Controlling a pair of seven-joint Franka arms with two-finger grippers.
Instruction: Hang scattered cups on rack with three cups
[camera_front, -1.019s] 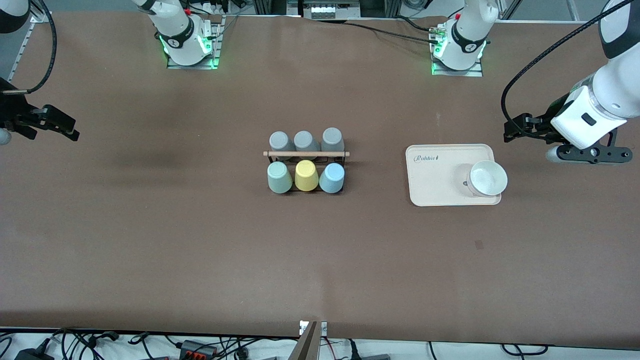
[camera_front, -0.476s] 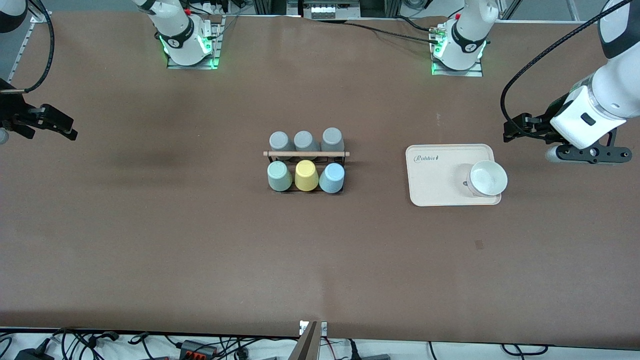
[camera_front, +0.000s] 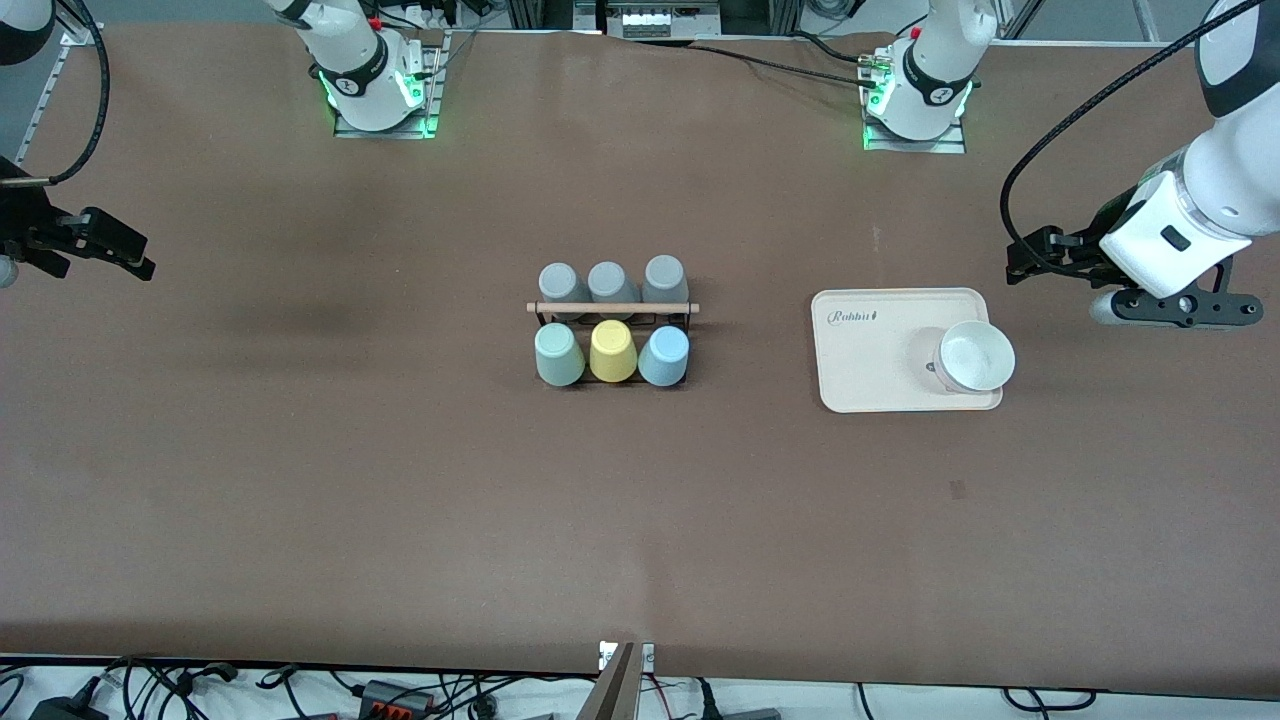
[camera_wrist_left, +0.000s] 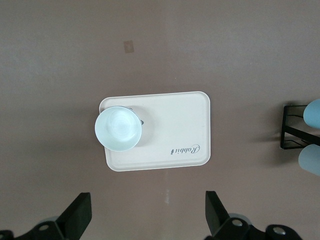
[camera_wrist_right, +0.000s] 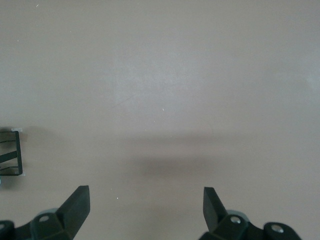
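Note:
The black wire rack (camera_front: 545, 322) with a wooden rod (camera_front: 612, 307) stands mid-table. The mint green cup (camera_front: 558, 354) and the light blue cup (camera_front: 664, 356) sit upside down on its nearer pegs, with the yellow cup (camera_front: 612, 351) between them. Three grey cups (camera_front: 612, 281) fill the farther row. My left gripper (camera_front: 1022, 262) is open and empty over bare table by the tray, and shows in its wrist view (camera_wrist_left: 145, 215). My right gripper (camera_front: 140, 262) is open and empty over the table's right-arm end, and shows in its wrist view (camera_wrist_right: 144, 206). Both arms wait away from the rack.
A cream tray (camera_front: 870, 350) lies toward the left arm's end, with a white bowl-like cup (camera_front: 975, 355) on it. The left wrist view shows the tray (camera_wrist_left: 175, 125), the bowl-like cup (camera_wrist_left: 118, 128) and the rack's end (camera_wrist_left: 295, 134). The right wrist view shows a rack corner (camera_wrist_right: 14, 152).
Both grippers have stayed where they were. The cups, rack and tray have not moved.

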